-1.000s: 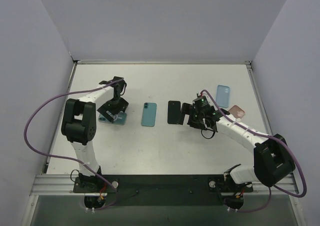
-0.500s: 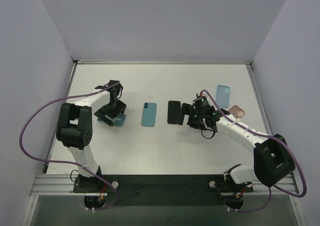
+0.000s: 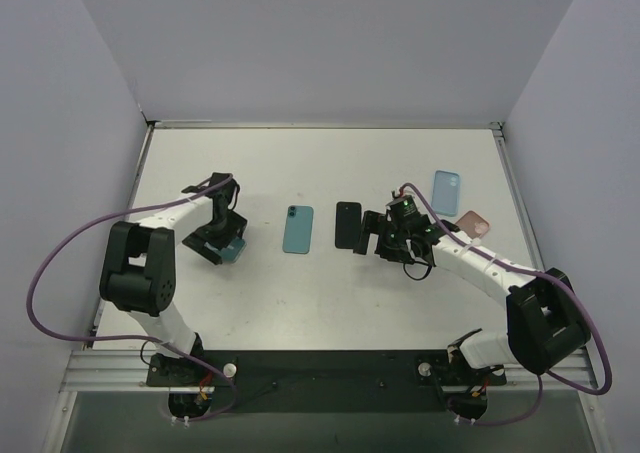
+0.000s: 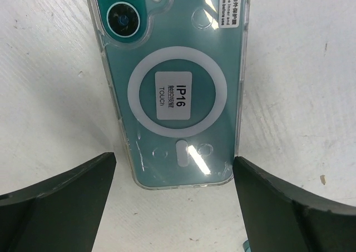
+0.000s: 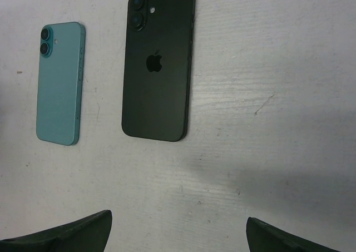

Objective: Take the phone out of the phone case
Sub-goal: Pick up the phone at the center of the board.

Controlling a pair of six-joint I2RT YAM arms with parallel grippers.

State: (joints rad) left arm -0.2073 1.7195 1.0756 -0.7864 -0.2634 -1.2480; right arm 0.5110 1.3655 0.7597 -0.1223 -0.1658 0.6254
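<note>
A teal phone in a clear case [image 4: 177, 90] with a white ring and an "IP16" label lies back up on the white table. In the top view it [image 3: 233, 254] is mostly hidden under my left gripper [image 3: 214, 237]. In the left wrist view my left gripper [image 4: 175, 207] is open, its dark fingers [image 4: 61, 199] standing either side of the phone's lower end without touching it. My right gripper [image 5: 178, 238] is open and empty, just short of a bare black phone [image 5: 158, 63]. In the top view it [image 3: 372, 231] sits right of that phone [image 3: 347, 223].
A bare teal phone [image 3: 298, 229] lies mid-table left of the black one and also shows in the right wrist view [image 5: 60, 82]. An empty blue case [image 3: 446, 191] and a pink case [image 3: 473, 223] lie behind my right arm. Purple cables loop beside both arms.
My left gripper has moved nearer and slightly left, settling over the cased phone's end. The right arm has barely moved.
</note>
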